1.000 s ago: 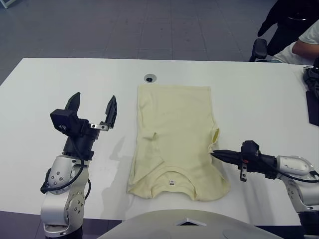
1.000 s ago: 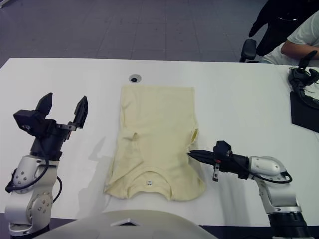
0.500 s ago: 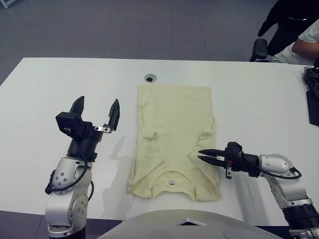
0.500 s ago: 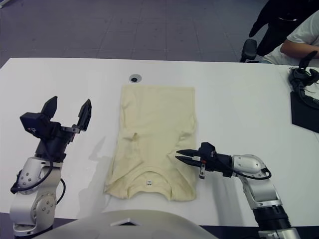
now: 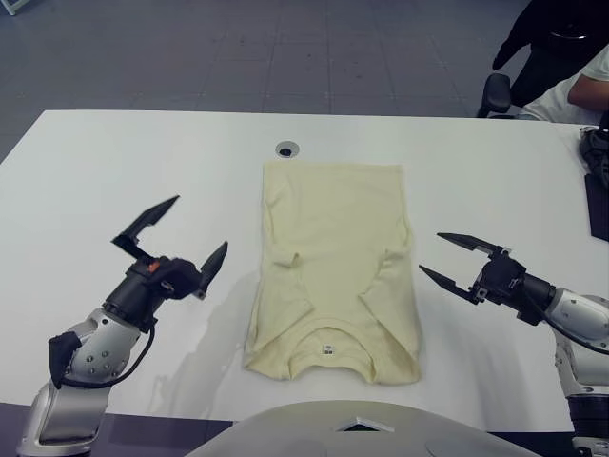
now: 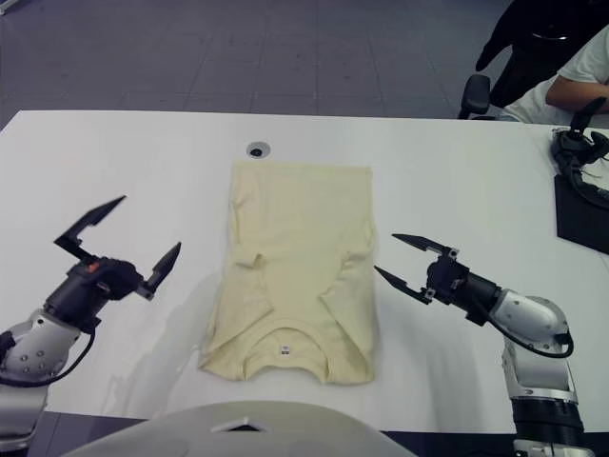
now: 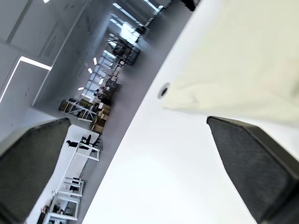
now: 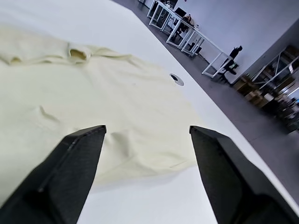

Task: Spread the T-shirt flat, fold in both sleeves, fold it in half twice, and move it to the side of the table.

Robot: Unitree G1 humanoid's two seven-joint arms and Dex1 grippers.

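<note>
while left pincer [image 5: 201,221] and right pincer [image 5: 430,251] gape empty, t-shirt [image 5: 333,248] running near-to-far, collar nearest

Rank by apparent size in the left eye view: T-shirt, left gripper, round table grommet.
1. Pale yellow fabric T-shirt.
2. Black two-fingered left gripper; nearer the camera, so flattered.
3. Small round grey table grommet.

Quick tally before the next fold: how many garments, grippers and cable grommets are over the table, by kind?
T-shirt: 1
Grippers: 2 (left gripper, right gripper, both open)
Cable grommet: 1
Total: 4
</note>
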